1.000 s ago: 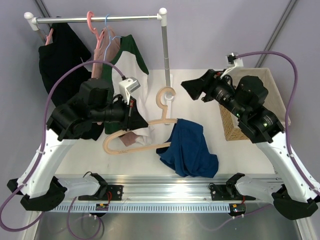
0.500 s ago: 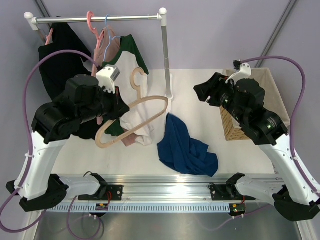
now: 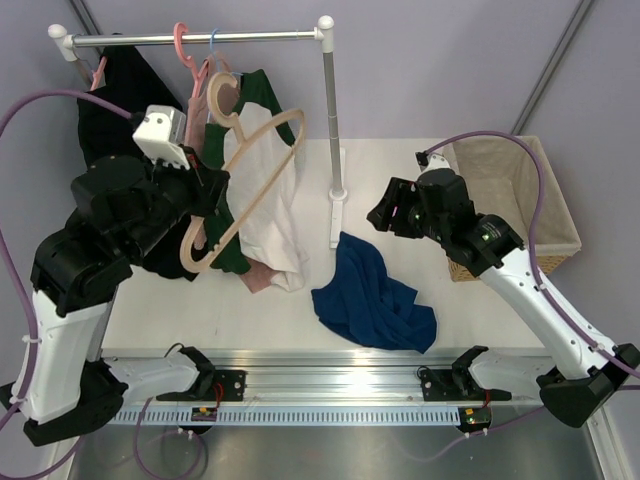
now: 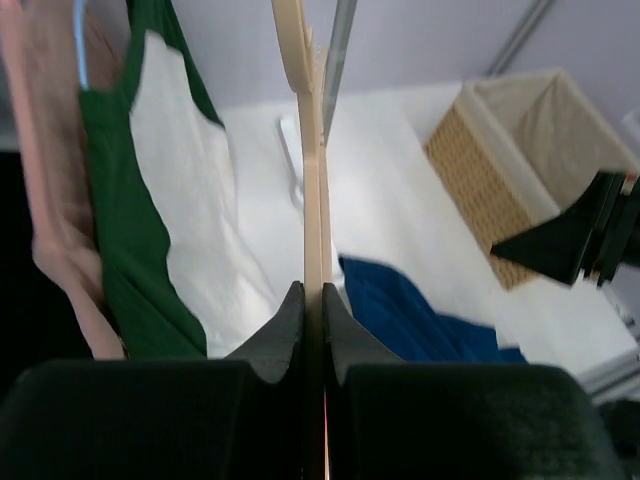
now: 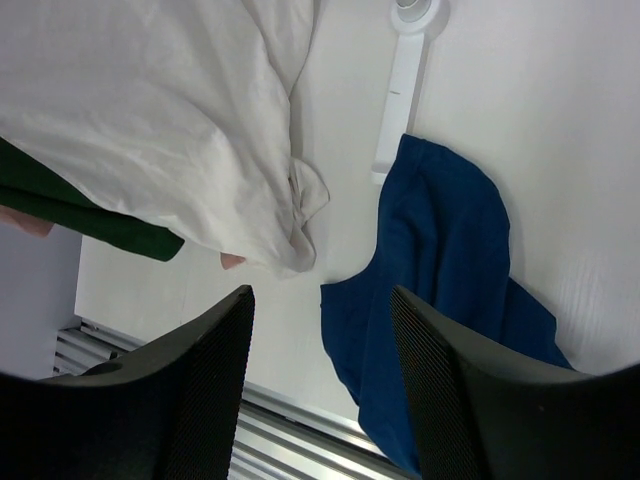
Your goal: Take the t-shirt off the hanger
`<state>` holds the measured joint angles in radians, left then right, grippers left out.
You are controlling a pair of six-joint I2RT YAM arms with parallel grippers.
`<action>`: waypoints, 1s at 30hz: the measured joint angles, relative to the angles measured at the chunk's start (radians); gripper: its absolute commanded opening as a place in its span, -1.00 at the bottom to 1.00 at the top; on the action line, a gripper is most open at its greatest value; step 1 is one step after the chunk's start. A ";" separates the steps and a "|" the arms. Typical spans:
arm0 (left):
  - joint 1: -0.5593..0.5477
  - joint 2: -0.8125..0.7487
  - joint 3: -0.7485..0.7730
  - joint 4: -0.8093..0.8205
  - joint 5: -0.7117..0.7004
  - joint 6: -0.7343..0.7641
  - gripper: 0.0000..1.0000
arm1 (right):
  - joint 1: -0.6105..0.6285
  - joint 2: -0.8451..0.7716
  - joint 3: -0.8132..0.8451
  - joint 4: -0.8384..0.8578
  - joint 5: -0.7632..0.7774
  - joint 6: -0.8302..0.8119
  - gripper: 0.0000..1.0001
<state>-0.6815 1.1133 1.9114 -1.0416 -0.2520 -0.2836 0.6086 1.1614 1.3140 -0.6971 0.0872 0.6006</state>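
While off hanger [image 4: 312, 180], t-shirt [image 3: 372, 295] apparently below right pincer [image 5: 320, 305]

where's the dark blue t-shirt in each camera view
Top external: dark royal-blue cloth t-shirt lies crumpled, lower centre.
Left wrist: lower right of centre.
Right wrist: right half of the picture.
Shared landmark: the white shirt with green sleeves, to the left of the t-shirt in every view.

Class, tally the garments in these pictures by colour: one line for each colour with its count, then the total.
Blue t-shirt: 1
Black garment: 1
White shirt with green sleeves: 1
Pink garment: 1
Total: 4
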 measured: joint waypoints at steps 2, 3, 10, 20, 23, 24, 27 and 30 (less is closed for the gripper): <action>0.000 0.004 0.010 0.065 -0.027 0.035 -1.00 | 0.000 0.000 0.003 -0.001 -0.004 -0.007 0.30; 0.000 0.016 0.020 0.093 -0.039 0.052 -1.00 | 0.000 0.000 0.008 -0.001 -0.004 -0.012 0.30; 0.000 0.143 0.022 0.204 -0.106 0.105 -1.00 | 0.000 -0.005 0.047 -0.029 -0.001 -0.029 0.34; 0.001 0.314 0.032 0.341 -0.213 0.222 -1.00 | 0.000 -0.050 0.111 -0.095 -0.002 -0.028 0.41; 0.001 0.371 0.040 0.424 -0.229 0.262 -1.00 | 0.000 -0.067 0.128 -0.105 -0.002 -0.026 0.42; 0.003 0.387 0.040 0.444 -0.232 0.273 -1.00 | 0.000 -0.075 0.132 -0.113 -0.001 -0.026 0.43; 0.016 0.439 0.062 0.479 -0.233 0.299 -1.00 | 0.000 -0.094 0.142 -0.130 0.002 -0.027 0.44; 0.040 0.493 0.100 0.517 -0.235 0.313 -1.00 | 0.000 -0.105 0.154 -0.152 0.015 -0.032 0.45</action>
<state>-0.6415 1.6062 2.0113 -0.5251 -0.4866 0.0296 0.6086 1.0561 1.4681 -0.8494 0.1024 0.5686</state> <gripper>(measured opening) 0.039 0.718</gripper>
